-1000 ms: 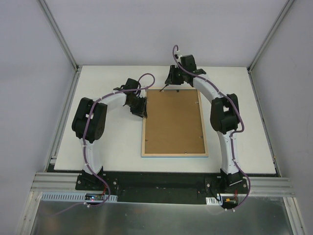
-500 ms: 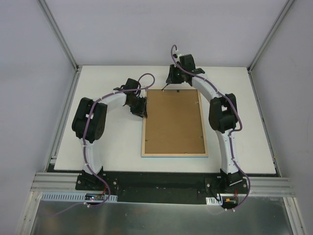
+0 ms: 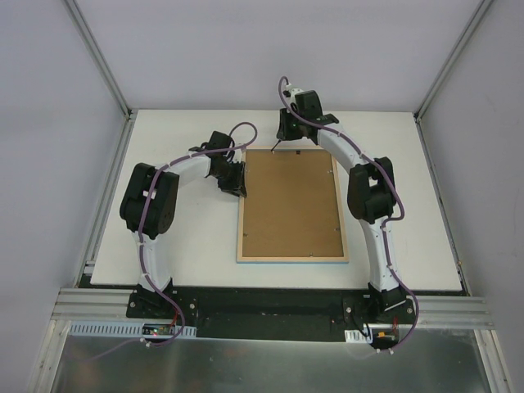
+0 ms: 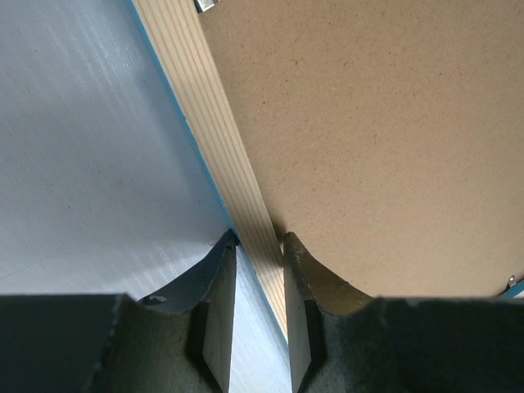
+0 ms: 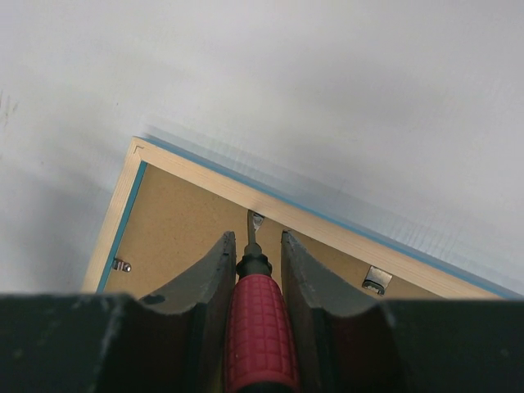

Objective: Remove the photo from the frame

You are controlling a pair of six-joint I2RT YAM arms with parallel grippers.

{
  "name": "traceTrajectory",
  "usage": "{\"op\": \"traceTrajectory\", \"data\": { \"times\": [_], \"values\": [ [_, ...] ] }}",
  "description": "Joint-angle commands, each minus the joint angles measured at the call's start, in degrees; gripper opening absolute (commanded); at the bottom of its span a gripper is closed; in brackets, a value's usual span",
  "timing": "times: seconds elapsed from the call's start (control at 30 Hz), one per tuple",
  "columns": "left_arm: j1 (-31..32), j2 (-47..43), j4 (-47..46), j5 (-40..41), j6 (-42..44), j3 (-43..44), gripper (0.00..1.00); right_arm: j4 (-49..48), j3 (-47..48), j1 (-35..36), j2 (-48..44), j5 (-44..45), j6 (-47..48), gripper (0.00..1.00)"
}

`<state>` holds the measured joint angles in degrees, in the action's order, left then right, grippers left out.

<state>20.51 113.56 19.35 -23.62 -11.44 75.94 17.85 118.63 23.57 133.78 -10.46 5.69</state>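
1. frame (image 3: pixel 240 229) lies face down in the middle of the table (image 3: pixel 180 246), long sides running from near edge to far edge, pale wood back up, a thin line of blue showing along its outer rim.
2. backing board (image 3: pixel 291 205) sits flat inside the frame and fills it. the photo can't be seen, it's hidden under the board.
3. left gripper (image 3: pixel 237 182) is down on the frame's left rail, near the middle of its length.
4. on the left wrist view the left gripper (image 4: pixel 259 246) straddles that wood rail: one finger against the blue outer edge, the other at the seam where wood meets board. the rail fills the narrow gap, so it's pinched on the frame.
5. right gripper (image 3: pixel 282 137) hangs over the frame's far rail, toward the table's far edge.
6. its wrist view shows the right gripper (image 5: pixel 258 237) clamped round a red-handled screwdriver (image 5: pixel 260 327), shaft pointing out past the fingertips.
7. the screwdriver's tip rests at a small metal tab (image 5: pixel 256 221) on the inner side of the far rail.
8. a second tab (image 5: pixel 376 280) sits further along that rail, a third (image 5: pixel 121 264) on the side rail by the corner.
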Motion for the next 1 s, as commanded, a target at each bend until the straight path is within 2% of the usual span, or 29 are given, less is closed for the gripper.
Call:
{"op": "traceTrajectory", "data": {
  "times": [0.0, 0.97],
  "values": [
    [-0.74, 1.14, 2.97, 1.2, -0.6, -2.73, 0.0, 2.81, 0.99, 0.24, -2.38, 6.15, 5.9, 0.01],
    [-1.79, 0.17, 2.53, 4.37, -2.88, -4.31, 0.0, 5.09, -0.68, 1.91, -5.81, 6.24, 19.44, 0.01]
  ]
}}
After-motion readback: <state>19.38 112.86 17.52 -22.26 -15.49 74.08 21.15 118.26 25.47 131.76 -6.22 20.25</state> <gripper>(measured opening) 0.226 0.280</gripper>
